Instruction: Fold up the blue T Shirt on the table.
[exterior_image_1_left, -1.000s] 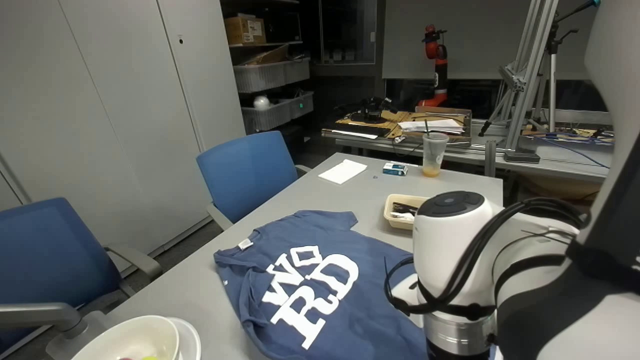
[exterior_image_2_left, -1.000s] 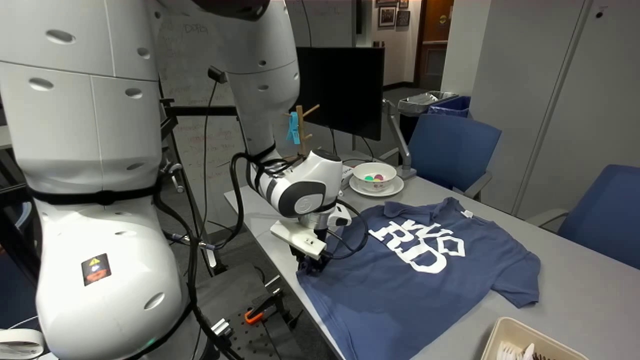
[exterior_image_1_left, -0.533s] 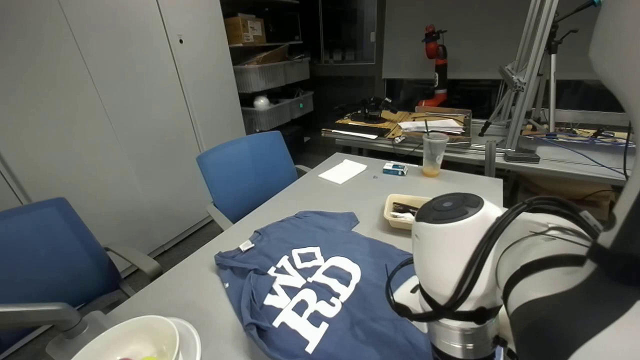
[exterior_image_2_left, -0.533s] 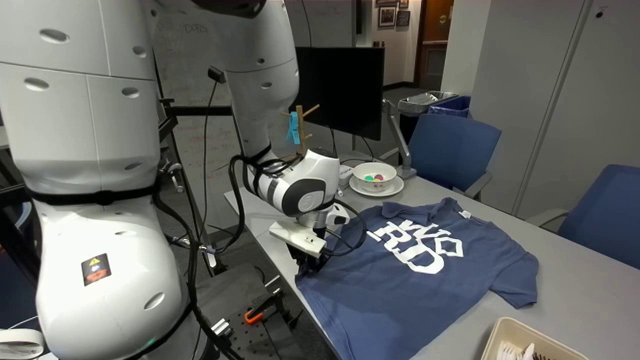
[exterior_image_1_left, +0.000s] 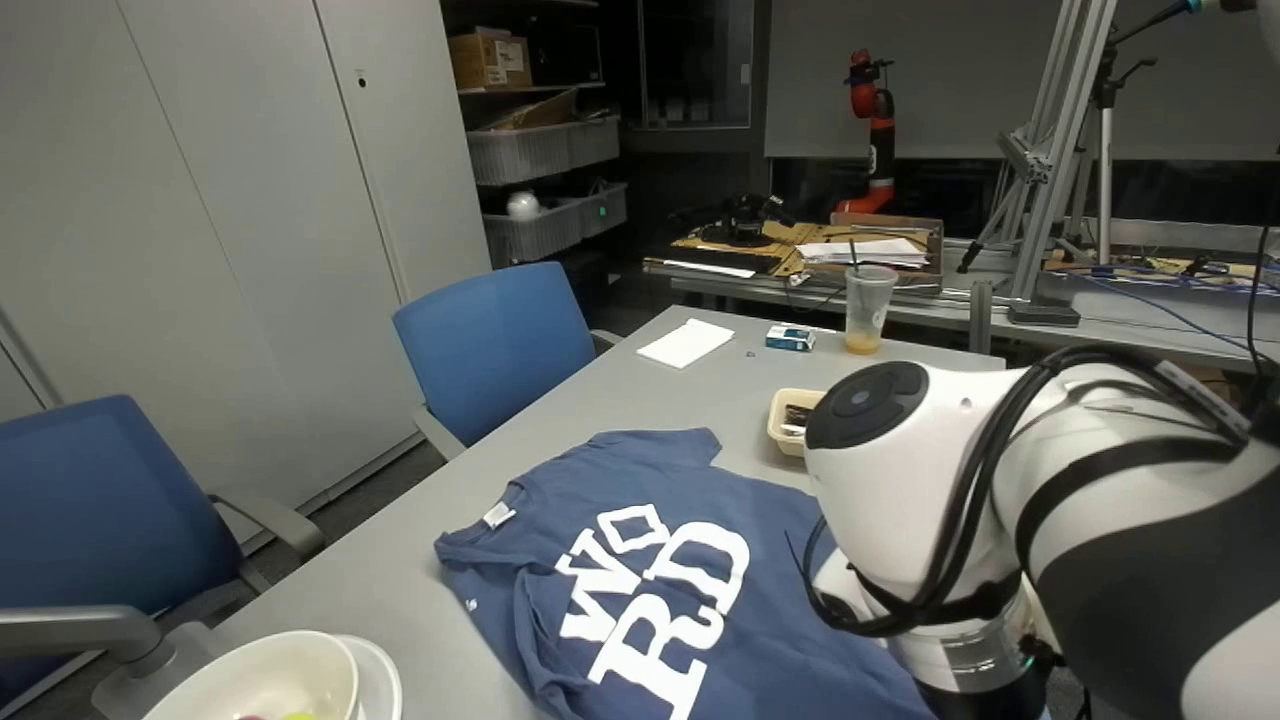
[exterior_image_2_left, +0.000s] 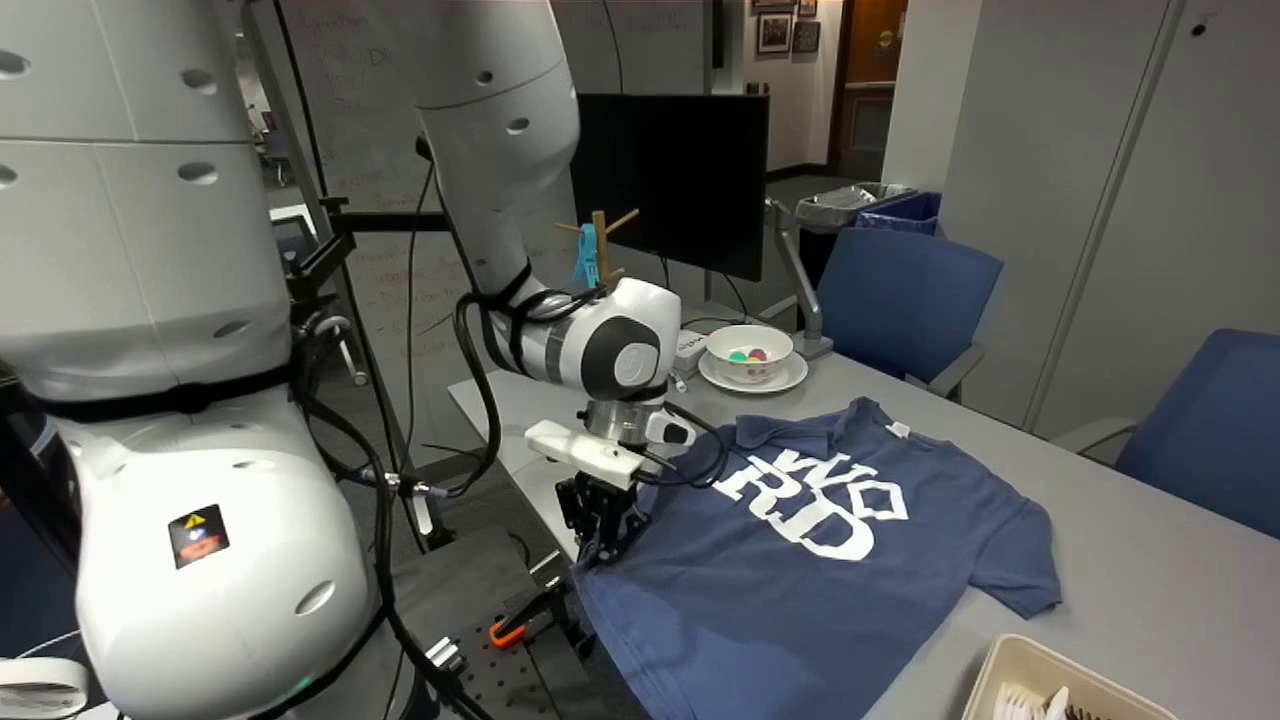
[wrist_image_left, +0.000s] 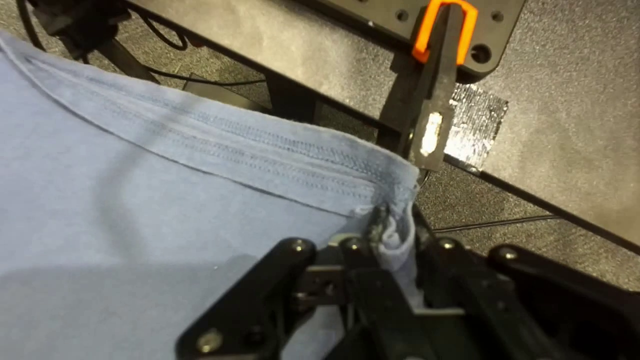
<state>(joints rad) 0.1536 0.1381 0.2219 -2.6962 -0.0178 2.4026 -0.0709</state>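
Note:
The blue T Shirt lies mostly flat with white lettering up, in both exterior views. It rests on the grey-white table, whose top also shows in an exterior view. My gripper is shut on a hem corner at the table's robot-side edge. In the wrist view the fingertips pinch bunched, curled cloth of the shirt. The hem reaches past the table edge over the floor. The collar and a sleeve by the bowl are creased. In an exterior view the fingers are out of frame, below the bottom edge.
A white bowl on a plate stands beyond the shirt. A cream tray of cutlery lies near one sleeve. A cup, box and paper are farther along. An orange clamp sits at the robot base.
The gripper has moved toward the robot and past the table edge, with the wrist tilted. The whole shirt has slid slightly that way, and its hem now covers the edge.

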